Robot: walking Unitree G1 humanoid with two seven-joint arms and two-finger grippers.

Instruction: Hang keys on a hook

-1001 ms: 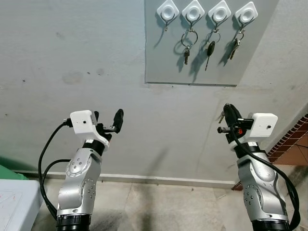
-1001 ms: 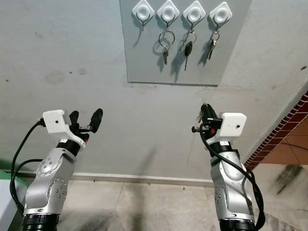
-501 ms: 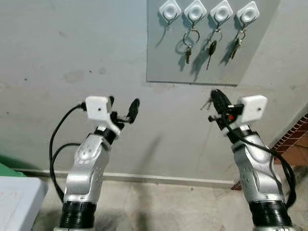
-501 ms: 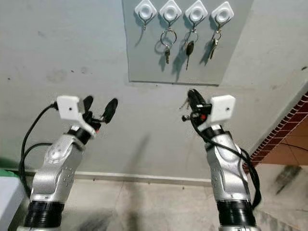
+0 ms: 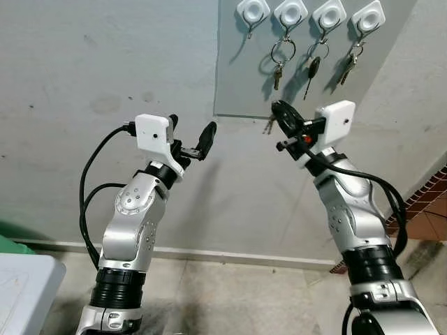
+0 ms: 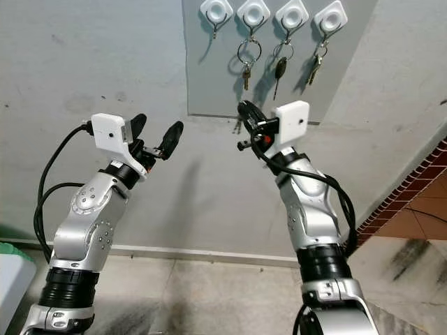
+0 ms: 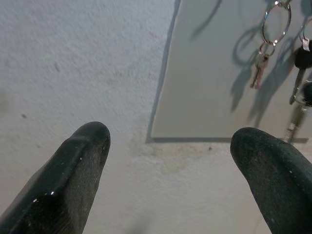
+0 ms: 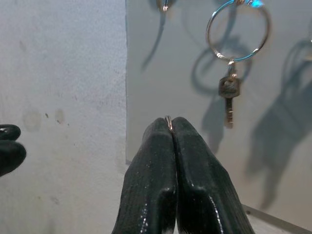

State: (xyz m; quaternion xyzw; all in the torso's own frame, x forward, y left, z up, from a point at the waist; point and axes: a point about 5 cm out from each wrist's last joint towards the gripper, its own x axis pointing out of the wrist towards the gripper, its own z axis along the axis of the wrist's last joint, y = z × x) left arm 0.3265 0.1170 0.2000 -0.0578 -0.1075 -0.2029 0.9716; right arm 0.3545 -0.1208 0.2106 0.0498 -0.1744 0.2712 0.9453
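A grey panel [image 5: 241, 77] on the wall carries a row of white hooks. The leftmost hook [image 5: 252, 10] is bare. The others hold a ringed key [image 5: 280, 59], a black-headed key [image 5: 311, 70] and a key bunch [image 5: 348, 61]. My right gripper [image 5: 282, 112] is shut on a small key set [image 5: 268, 125] that dangles at the panel's lower edge, below the ringed key. The right wrist view has a sliver of metal ring [image 8: 168, 120] between the pressed fingertips [image 8: 156, 134]. My left gripper [image 5: 191, 128] stands open and holds nothing, left of the panel's lower corner.
The plastered wall runs down to a white baseboard [image 5: 230, 257] and a tiled floor. A white box [image 5: 21, 289] stands at the lower left. A brick surface [image 5: 434, 187] begins at the far right.
Both arms have risen toward the panel. The right gripper carried the key set up and to the left, reaching the panel's lower edge. The left gripper stayed open.
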